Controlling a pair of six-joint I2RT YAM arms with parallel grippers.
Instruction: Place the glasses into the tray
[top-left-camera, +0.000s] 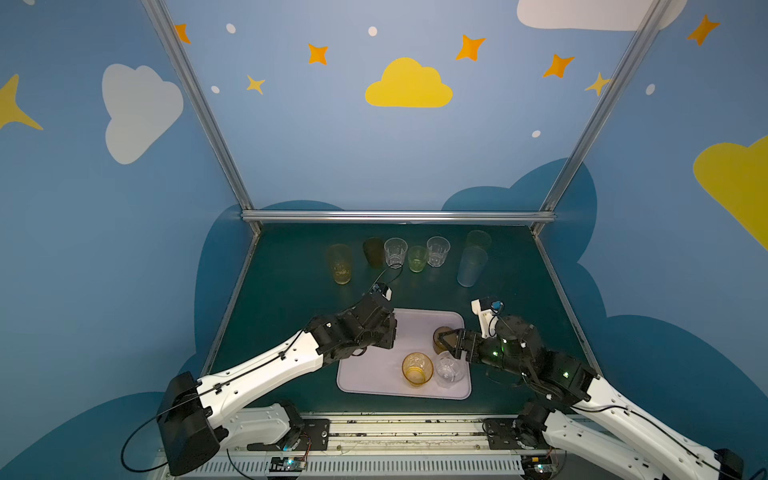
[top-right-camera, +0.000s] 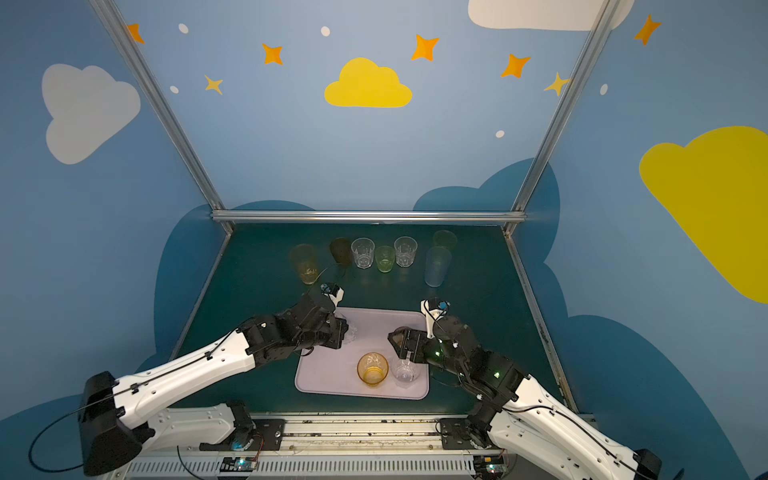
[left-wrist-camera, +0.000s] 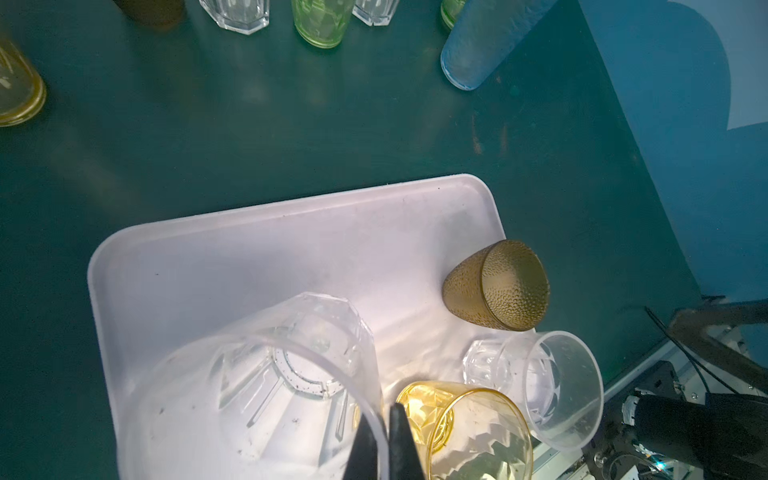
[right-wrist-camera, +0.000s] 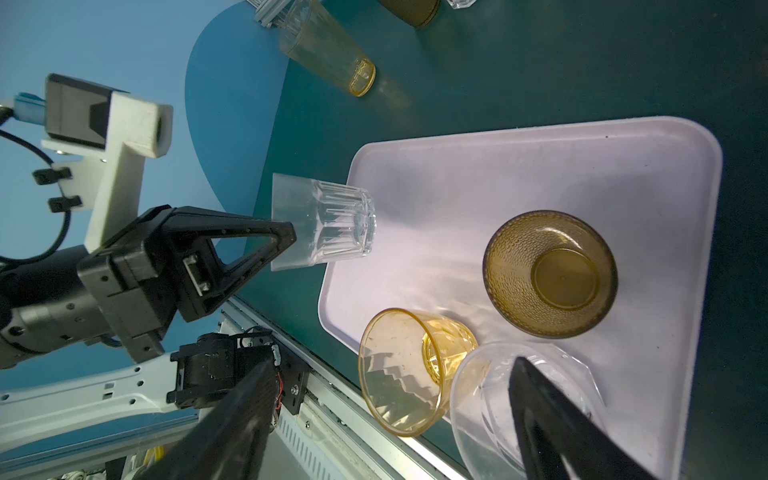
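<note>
Orientation of the held glass was recorded first. A short clear faceted plastic tumbler (right-wrist-camera: 328, 224) was pinched by its rim wall in the left gripper (left-wrist-camera: 384, 415), one finger inside and one outside, with the jaws closed narrow on the wall. Its long axis ran on in line with the fingers, mouth toward the wrist and base leading down at a tilt over the left edge of the flat pale lilac-pink rectangular tray (top-left-camera: 374, 382). Bare tray floor lay under it, so lowering and righting by the left arm (top-left-camera: 266, 365), the nearer one, was judged to be the coming move. The right gripper (right-wrist-camera: 390, 363) was spread wide and held nothing, over the tray's right side. It was near the upright dimpled brown tumbler (right-wrist-camera: 548, 272) but apart from it. An amber faceted tumbler (top-left-camera: 417, 369) and a second clear faceted tumbler (top-left-camera: 449, 370) stood side by side at the tray's near edge. Seven glasses were counted outside the tray, in a far row on the dark green table (top-left-camera: 291, 299). Contact between the held base and the tray could not be determined. In both top views the left fingers were hidden beneath the arm. In the wrist views the far row was cut off.
</note>
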